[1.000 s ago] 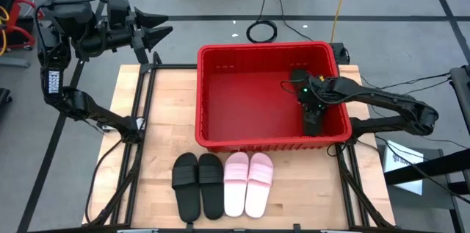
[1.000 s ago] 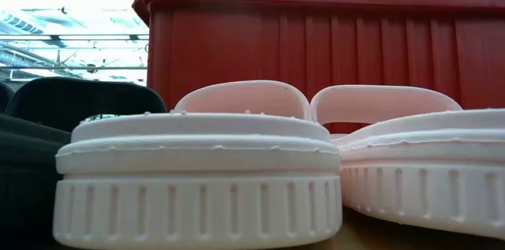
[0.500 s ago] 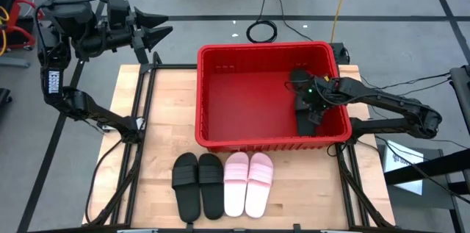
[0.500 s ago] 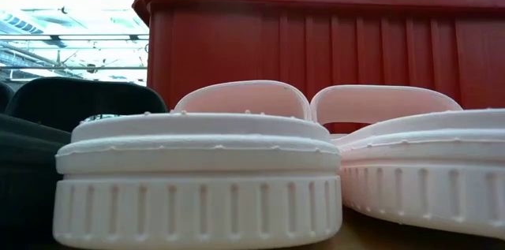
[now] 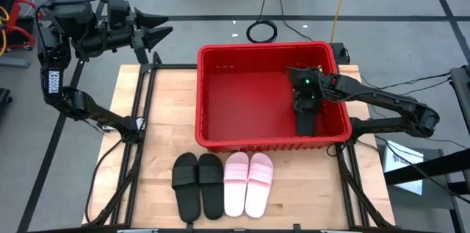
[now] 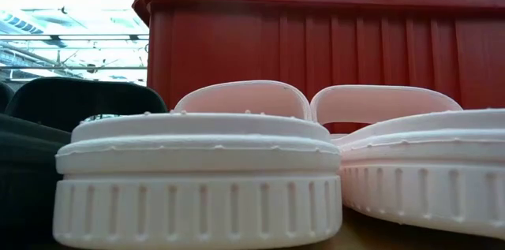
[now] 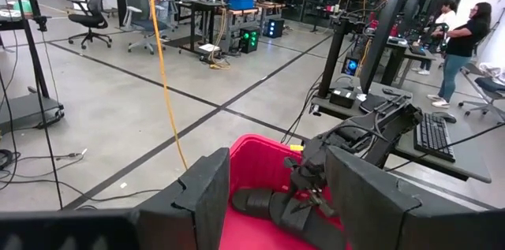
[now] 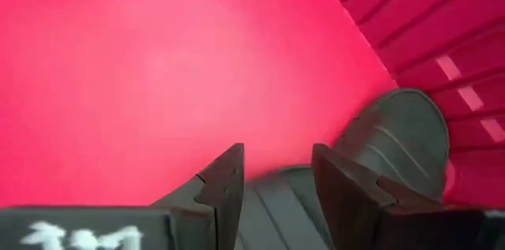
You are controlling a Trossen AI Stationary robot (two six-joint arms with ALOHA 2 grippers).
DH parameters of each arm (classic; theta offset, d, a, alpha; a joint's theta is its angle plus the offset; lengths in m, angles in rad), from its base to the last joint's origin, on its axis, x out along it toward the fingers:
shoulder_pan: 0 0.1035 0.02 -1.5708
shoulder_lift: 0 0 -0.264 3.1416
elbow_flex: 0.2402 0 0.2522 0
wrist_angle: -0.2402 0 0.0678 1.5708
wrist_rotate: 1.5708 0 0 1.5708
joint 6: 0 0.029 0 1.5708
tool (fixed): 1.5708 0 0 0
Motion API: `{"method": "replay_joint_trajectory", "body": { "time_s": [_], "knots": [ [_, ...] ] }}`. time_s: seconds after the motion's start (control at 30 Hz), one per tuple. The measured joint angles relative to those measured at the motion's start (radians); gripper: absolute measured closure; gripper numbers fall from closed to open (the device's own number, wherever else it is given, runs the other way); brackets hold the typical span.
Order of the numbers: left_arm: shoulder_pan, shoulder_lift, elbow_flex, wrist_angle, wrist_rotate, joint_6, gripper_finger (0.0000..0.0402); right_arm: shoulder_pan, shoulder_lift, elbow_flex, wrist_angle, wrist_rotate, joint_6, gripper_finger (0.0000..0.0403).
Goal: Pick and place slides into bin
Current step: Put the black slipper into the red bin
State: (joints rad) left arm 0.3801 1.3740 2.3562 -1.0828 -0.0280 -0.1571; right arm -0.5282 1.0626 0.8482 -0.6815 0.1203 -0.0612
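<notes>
The red bin (image 5: 220,64) stands on the far half of the table. My right gripper (image 5: 302,101) is open inside the bin's right part, just above a black slide (image 5: 308,124) that lies on the bin floor by the right wall. The right wrist view shows black slide surfaces below my fingers (image 8: 276,199) and beside the wall (image 8: 402,136). Two black slides (image 5: 198,185) and two pink slides (image 5: 248,183) lie side by side on the table in front of the bin. My left gripper (image 5: 163,31) is open and empty, raised beyond the far left corner.
The bin's ribbed walls (image 8: 442,37) stand close to my right gripper. In the low view the pink slides (image 6: 197,171) fill the foreground in front of the bin wall (image 6: 316,53). Bare wood lies left of the bin (image 5: 165,115). People stand in the room beyond (image 7: 465,45).
My right gripper has moved inside the bin toward the far edge and a little toward the left, off the black slide. The slide stays on the bin floor by the right wall and shows more fully now.
</notes>
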Motion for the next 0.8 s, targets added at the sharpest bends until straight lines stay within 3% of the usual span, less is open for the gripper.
{"method": "replay_joint_trajectory", "body": {
  "time_s": [0.23,0.43,0.6,0.7,0.8],
  "knots": [
    [0.0,0.0,0.0,0.0,0.0,-0.001,0.0197,-0.002,0.018,0.0,0.204,-0.197,0.174,0.0261],
    [0.0,0.0,0.0,0.0,0.002,0.017,0.0197,0.003,-0.021,0.0,0.529,-0.23,0.38,0.0261],
    [0.0,0.0,0.0,0.0,0.047,0.033,0.0197,0.022,-0.036,0.0,0.773,-0.228,0.455,0.0261],
    [0.0,0.0,0.0,0.001,0.077,0.044,0.0197,0.033,-0.037,0.001,0.778,-0.218,0.457,0.0261],
    [-0.002,0.0,0.0,0.001,0.082,0.044,0.0197,0.033,-0.037,0.001,0.662,-0.156,0.41,0.0261]
  ]
}}
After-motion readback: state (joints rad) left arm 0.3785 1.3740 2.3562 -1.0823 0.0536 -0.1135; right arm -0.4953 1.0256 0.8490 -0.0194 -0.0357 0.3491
